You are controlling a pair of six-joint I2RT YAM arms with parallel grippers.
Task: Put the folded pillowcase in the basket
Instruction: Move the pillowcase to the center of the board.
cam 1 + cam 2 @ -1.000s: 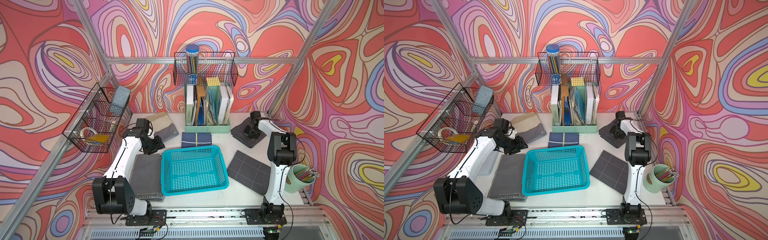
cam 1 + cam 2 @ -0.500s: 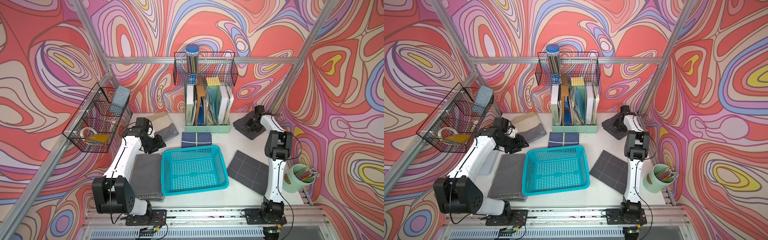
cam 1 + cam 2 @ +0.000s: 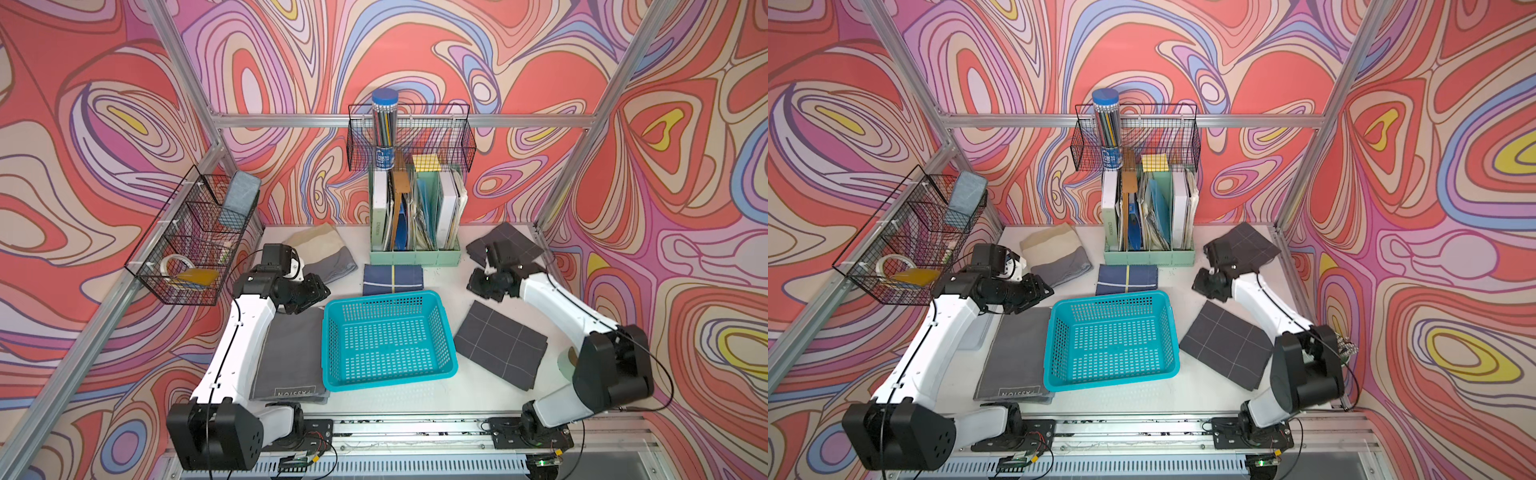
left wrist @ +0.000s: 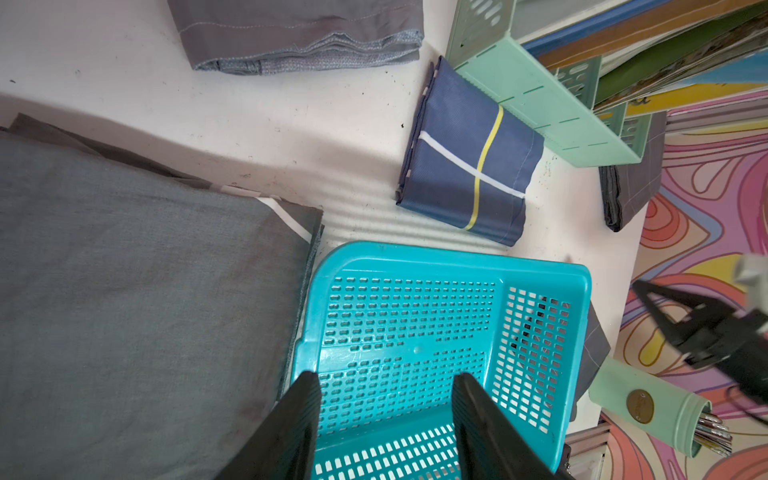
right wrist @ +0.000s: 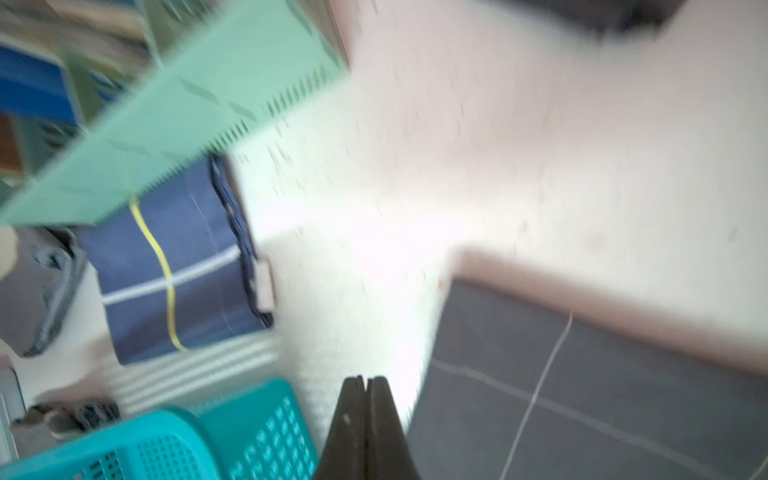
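The turquoise basket (image 3: 385, 297) (image 3: 1111, 297) stands empty mid-table. Folded pillowcases lie around it: a large grey one (image 3: 291, 353) on its left, a navy one with a yellow stripe (image 3: 392, 279) (image 4: 465, 174) behind it, a dark grid-lined one (image 3: 500, 349) (image 5: 582, 395) on its right. None is held. My left gripper (image 3: 318, 291) (image 4: 386, 380) is open over the basket's far left corner (image 4: 415, 316). My right gripper (image 3: 476, 284) (image 5: 365, 380) is shut on nothing, above bare table between the basket (image 5: 166, 449) and the grid-lined pillowcase.
A mint file organiser (image 3: 415, 257) stands at the back, with a black wire basket (image 3: 409, 137) above it and another (image 3: 187, 245) on the left wall. A beige-grey cloth (image 3: 322, 253) and another dark grid cloth (image 3: 505, 245) lie at the back. A mint pen cup (image 4: 648, 407) stands front right.
My right arm has swung away from the dark cloth at the back right, toward the front and the basket, still shut. The left arm has hardly moved.
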